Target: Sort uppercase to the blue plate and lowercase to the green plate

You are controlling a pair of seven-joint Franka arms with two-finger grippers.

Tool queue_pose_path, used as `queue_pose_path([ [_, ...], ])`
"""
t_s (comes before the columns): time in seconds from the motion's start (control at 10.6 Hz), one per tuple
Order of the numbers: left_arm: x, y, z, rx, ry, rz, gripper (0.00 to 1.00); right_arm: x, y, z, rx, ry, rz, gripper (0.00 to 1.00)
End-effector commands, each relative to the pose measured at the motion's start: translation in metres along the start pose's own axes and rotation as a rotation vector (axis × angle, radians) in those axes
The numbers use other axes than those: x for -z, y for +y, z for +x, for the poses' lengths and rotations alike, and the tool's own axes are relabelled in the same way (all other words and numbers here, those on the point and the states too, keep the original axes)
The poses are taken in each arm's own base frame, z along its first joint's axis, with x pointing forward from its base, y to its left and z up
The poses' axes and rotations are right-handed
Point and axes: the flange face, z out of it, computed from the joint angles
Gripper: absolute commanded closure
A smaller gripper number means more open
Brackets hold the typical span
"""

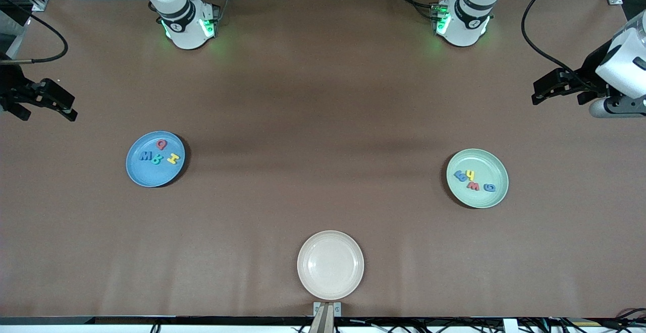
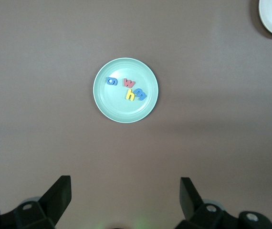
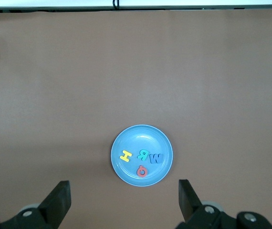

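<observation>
Capital letters (image 1: pixel 160 154) lying in blue plate (image 1: pixel 146 174) toward right arm's end; small letters (image 1: pixel 473 179) in green plate (image 1: pixel 485 199) toward left arm's end. Cream plate (image 1: pixel 330 282) nearest front camera, between them. Left gripper (image 1: pixel 542 93) and right gripper (image 1: pixel 63 106) hanging over table's ends, fingers wide, holding nothing.

The blue plate (image 1: pixel 151 174) is set toward the right arm's end of the table, and four capital letters (image 1: pixel 160 155) lie flat in it. The green plate (image 1: pixel 479 199) is set toward the left arm's end, with four small letters (image 1: pixel 473 180) laid flat inside.
</observation>
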Motion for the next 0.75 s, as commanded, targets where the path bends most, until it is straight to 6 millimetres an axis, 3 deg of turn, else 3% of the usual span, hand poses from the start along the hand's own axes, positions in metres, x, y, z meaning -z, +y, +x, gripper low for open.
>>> queue_pose_path([
  [0.0,0.003,-0.003,-0.002,-0.007,-0.007,0.008,0.00,0.006,-0.002,-0.002,-0.001,0.010,0.016,0.00],
  [0.66,0.003,0.002,-0.003,-0.016,-0.007,0.012,0.00,0.024,-0.014,0.004,0.013,0.048,0.012,0.00],
])
